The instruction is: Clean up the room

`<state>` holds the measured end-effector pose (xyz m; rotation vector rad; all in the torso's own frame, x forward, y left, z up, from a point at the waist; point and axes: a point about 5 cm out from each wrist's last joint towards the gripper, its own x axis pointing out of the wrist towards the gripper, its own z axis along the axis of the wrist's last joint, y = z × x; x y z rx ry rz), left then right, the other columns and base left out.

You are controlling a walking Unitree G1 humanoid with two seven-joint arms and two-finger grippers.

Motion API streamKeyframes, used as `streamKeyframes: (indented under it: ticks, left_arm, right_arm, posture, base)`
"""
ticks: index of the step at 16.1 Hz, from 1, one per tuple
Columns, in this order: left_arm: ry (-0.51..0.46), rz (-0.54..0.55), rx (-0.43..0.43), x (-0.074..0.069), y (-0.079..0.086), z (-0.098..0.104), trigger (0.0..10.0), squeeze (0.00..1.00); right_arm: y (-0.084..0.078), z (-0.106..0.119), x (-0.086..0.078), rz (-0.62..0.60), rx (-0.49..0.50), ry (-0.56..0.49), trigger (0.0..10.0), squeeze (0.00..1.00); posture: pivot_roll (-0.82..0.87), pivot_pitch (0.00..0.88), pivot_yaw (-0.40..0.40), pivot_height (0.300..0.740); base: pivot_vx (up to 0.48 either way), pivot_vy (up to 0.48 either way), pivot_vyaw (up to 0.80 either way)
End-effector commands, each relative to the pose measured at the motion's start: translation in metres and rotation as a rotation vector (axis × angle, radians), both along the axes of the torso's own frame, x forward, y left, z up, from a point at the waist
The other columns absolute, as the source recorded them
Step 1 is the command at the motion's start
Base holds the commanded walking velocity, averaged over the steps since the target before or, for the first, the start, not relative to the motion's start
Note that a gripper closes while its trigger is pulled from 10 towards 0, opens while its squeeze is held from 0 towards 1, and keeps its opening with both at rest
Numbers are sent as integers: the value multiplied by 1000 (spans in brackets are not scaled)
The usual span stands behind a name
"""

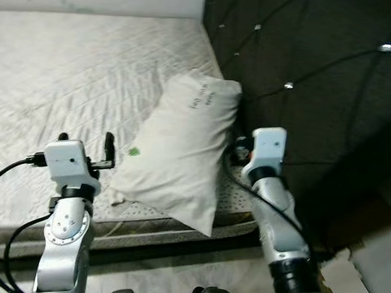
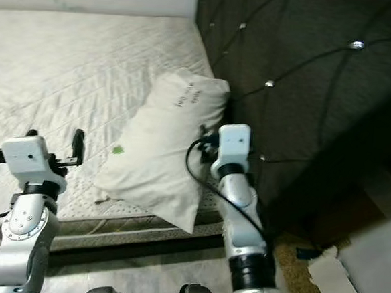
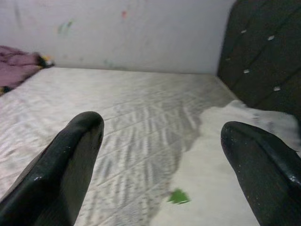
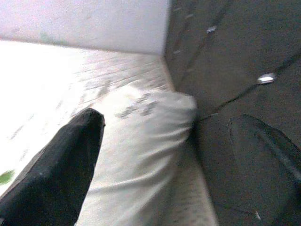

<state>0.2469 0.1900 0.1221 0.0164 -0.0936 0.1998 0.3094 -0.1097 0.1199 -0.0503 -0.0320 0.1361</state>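
While both arms hover at the bed's near edge, the pillow lies between them.
White rumpled fabric pillow (image 1: 181,155) runs lengthwise beside the dark tufted headboard (image 1: 321,81); released right end effector (image 4: 169,155) is nearer, left end effector (image 1: 85,141) also spread.

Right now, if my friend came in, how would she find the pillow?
Look at the big bare mattress and follow it to the dark padded headboard. The pillow lies on the mattress against that headboard, at the near edge. It is the white puffy thing, with small dark writing near its top.
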Motion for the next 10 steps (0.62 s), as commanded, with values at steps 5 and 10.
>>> streamKeyframes:
  ticks: [5,10]
  left_arm:
    - [49,73,1,-11,8,-13,10000,0]
    - [41,82,-2,-6,9,-14,10000,0]
  right_arm:
    - [-6,-4,-9,70,-21,8,10000,0]
    - [-4,-5,-9,92,-22,12,10000,0]
  posture:
    - [69,144,-28,740]
    - [65,134,-24,740]
  base:
    - [0,0,0]
    - [0,0,0]
